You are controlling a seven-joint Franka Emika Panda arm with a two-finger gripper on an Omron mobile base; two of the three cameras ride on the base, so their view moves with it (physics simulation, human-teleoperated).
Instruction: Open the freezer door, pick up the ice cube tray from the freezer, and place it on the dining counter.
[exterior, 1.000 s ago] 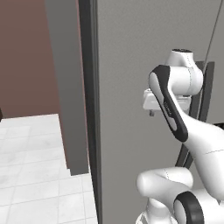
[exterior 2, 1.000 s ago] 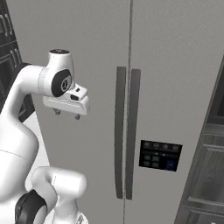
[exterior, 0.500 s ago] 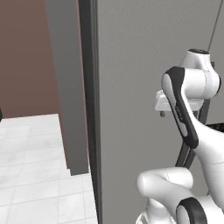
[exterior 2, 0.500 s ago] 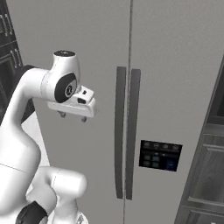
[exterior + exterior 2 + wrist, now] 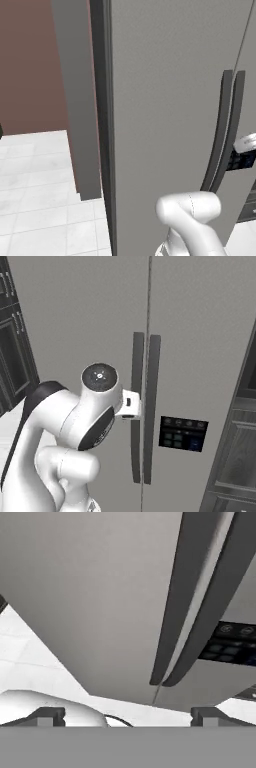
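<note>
The freezer door (image 5: 75,346) is a tall matte grey panel, shut, with a slim dark vertical handle (image 5: 137,406) at its right edge. My gripper (image 5: 133,405) hangs right in front of that handle at about mid-height, apart from it. In the hand view the gripper (image 5: 128,717) is open, its fingertips (image 5: 47,716) far apart with nothing between them, and the handle (image 5: 175,612) runs ahead beside the neighbouring door's handle (image 5: 220,602). From the left base view the door (image 5: 165,100) and its handle (image 5: 221,135) show at an angle. The ice cube tray is hidden behind the shut door. The dining counter is out of view.
A second grey door (image 5: 200,341) to the right carries its own handle (image 5: 151,406) and a dark control panel (image 5: 182,433). Dark cabinets (image 5: 12,351) stand on the left and more on the right (image 5: 240,456). A brown wall (image 5: 30,65) and white floor tiles (image 5: 35,200) lie left.
The hand has swung right and down, from left of the handles to right in front of the left one. The doors stay shut and the jaws stay wide.
</note>
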